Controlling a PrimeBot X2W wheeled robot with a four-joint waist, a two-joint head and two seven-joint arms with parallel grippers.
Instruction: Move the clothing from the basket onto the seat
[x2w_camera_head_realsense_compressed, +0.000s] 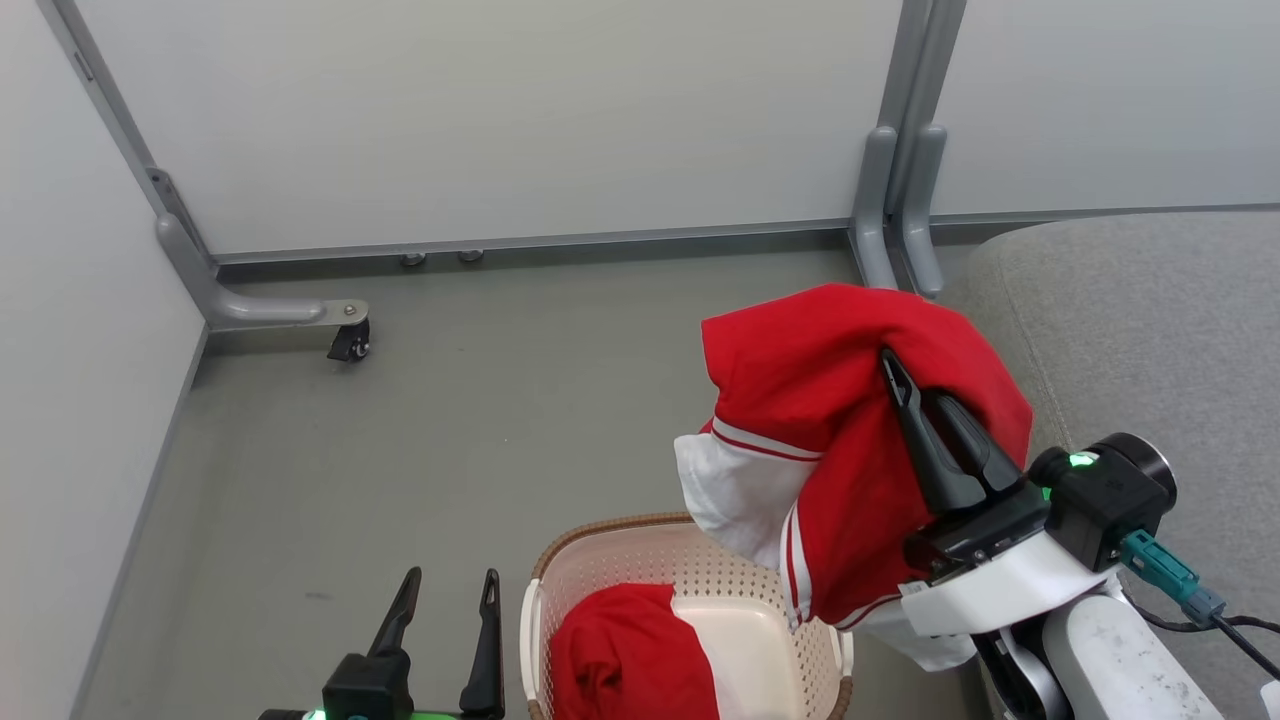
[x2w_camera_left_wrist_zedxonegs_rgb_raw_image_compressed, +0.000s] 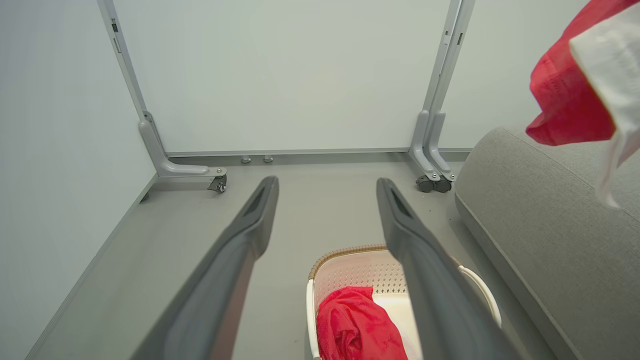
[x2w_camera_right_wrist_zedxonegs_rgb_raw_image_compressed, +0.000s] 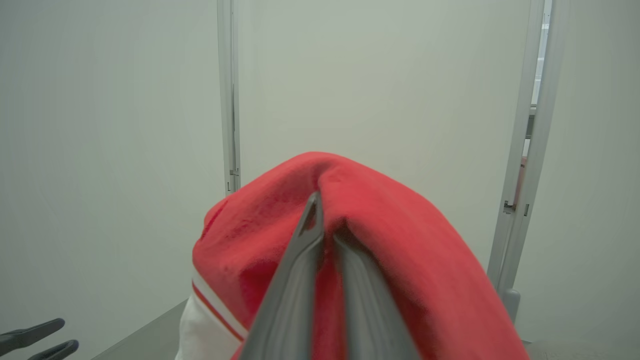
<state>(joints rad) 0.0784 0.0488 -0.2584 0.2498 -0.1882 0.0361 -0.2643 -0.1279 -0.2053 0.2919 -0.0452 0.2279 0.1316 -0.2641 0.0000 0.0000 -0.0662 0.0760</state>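
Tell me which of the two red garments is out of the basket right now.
The hanging garment, pinched in the right gripper and lifted above the basket; the bunched garment lies inside the basket.

At bottom centre our right gripper (x2w_camera_right_wrist_zedxonegs_rgb_raw_image_compressed: 327, 220) pinches a soft bright red fabric garment (x2w_camera_right_wrist_zedxonegs_rgb_raw_image_compressed: 395, 240) with white striped trim, draped mid-frame over our two dark fingers (x2w_camera_right_wrist_zedxonegs_rgb_raw_image_compressed: 295, 280); pale panels (x2w_camera_right_wrist_zedxonegs_rgb_raw_image_compressed: 375, 75) stand behind it.

I see the cream perforated basket (x2w_camera_head_realsense_compressed: 640, 560) standing upright, its brown rim on top. The second garment (x2w_camera_head_realsense_compressed: 615, 655), red with a white panel, lies crumpled inside it. The lifted garment (x2w_camera_head_realsense_compressed: 820, 400), red with white panels and striped trim, hangs draped above the basket's right rim. The grey seat (x2w_camera_head_realsense_compressed: 1150, 320) lies to the basket's right.
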